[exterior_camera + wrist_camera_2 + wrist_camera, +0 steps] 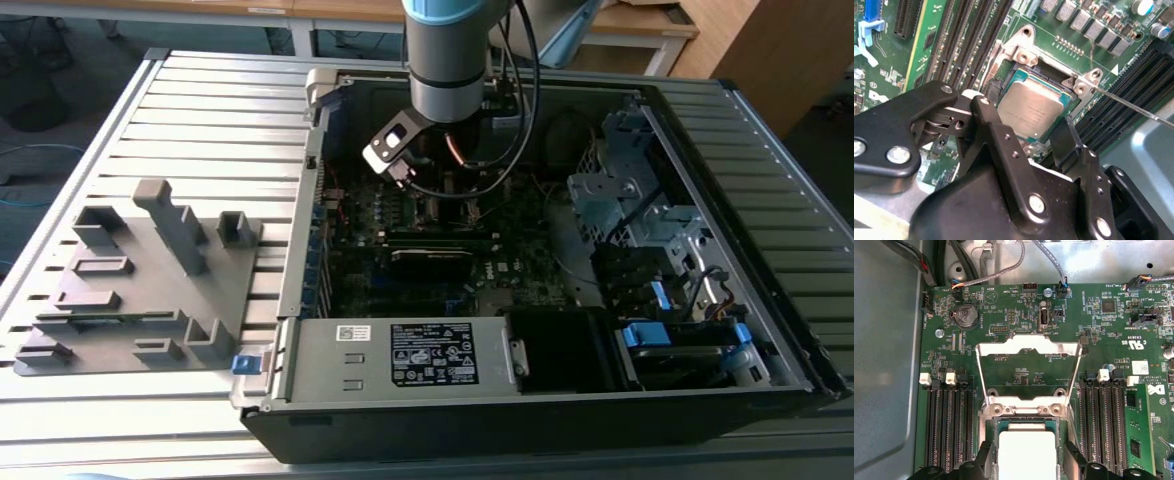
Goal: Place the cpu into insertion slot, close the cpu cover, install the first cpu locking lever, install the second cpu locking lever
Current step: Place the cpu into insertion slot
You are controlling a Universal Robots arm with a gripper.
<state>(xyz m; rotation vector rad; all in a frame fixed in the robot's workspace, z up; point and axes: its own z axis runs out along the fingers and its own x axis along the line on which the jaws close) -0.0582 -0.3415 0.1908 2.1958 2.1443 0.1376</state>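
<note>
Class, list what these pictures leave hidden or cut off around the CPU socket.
1. cpu: near edge hidden behind the gripper in the second wrist view; cut by the picture's edge in the first wrist view.
2. insertion slot: blocked by the arm in the exterior view.

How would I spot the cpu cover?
Inside the open computer case, find the green motherboard. Between its banks of long black memory slots is the cpu; hinged beside it, swung open, is the cpu cover, the only silvery frame with a square window.
</note>
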